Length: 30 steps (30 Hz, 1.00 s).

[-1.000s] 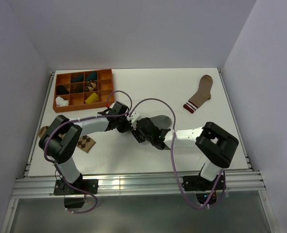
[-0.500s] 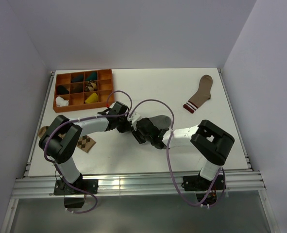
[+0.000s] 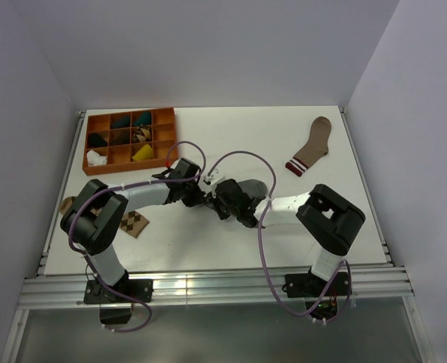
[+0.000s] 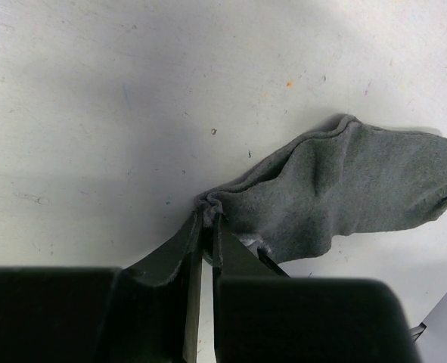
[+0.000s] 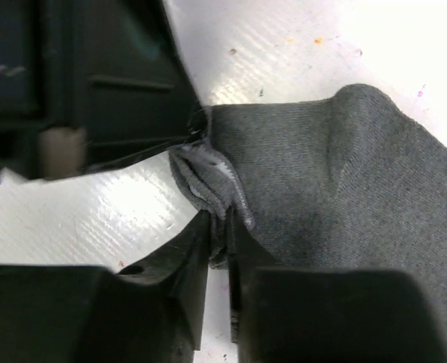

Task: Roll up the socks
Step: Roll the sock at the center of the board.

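Observation:
A grey sock (image 3: 253, 186) lies at the middle of the table, toe to the right. My left gripper (image 3: 206, 198) is shut on one corner of its cuff; in the left wrist view the fingertips (image 4: 208, 217) pinch the fabric edge and the sock (image 4: 359, 181) stretches away to the right. My right gripper (image 3: 223, 203) meets it from the right and is shut on the bunched cuff (image 5: 208, 178) of the same sock (image 5: 344, 189), fabric pinched between its pads (image 5: 220, 227). The left gripper's black body fills the upper left of the right wrist view.
An orange compartment tray (image 3: 87, 144) at the back left holds several rolled bundles, among them a black one (image 3: 96, 140) and a white one (image 3: 96, 157). A brown sock with a striped cuff (image 3: 311, 146) lies back right. A tan diamond-patterned sock (image 3: 136, 222) lies under the left arm.
The right gripper has come down to the cuff and closed its jaws on it. The left gripper has kept its hold and not moved.

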Available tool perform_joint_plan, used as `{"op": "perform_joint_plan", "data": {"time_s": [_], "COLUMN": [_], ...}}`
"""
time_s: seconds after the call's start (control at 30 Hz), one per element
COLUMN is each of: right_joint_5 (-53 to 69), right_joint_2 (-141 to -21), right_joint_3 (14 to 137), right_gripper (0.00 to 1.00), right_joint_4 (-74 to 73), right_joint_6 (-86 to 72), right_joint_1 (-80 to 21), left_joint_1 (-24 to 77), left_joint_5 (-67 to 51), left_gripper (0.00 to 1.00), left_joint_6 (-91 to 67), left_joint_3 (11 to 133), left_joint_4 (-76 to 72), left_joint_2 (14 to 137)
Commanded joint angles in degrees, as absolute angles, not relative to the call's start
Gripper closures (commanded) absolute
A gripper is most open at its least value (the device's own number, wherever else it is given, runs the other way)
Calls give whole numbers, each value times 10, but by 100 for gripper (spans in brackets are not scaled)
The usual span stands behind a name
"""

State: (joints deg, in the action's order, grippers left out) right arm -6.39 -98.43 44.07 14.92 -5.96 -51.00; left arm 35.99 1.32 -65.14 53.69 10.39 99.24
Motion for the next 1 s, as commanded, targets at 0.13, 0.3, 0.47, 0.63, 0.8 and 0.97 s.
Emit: {"op": "perform_joint_plan", "data": {"time_s": [0.13, 0.3, 0.47, 0.63, 0.8, 0.97], "right_joint_5": [15, 110, 196, 266, 330, 365], "right_joint_2": [-1004, -1002, -1006, -1021, -1048, -1071], "right_joint_3": [451, 447, 425, 398, 367, 352], "right_gripper": [100, 100, 100, 100, 100, 100], "right_joint_4": [84, 80, 110, 159, 248, 286], "right_joint_6": [-117, -154, -210, -274, -358, -397], "right_joint_1": [-468, -436, -387, -349, -316, -298], "left_joint_1": [364, 363, 363, 364, 374, 389], "left_joint_5": [18, 36, 64, 66, 61, 65], "left_gripper": [86, 71, 51, 45, 44, 46], "left_joint_6": [-649, -667, -697, -718, -726, -732], "left_joint_3": [534, 519, 478, 424, 403, 403], "left_joint_4": [105, 84, 28, -39, -85, -98], "left_joint_2": [980, 951, 897, 861, 872, 892]}}
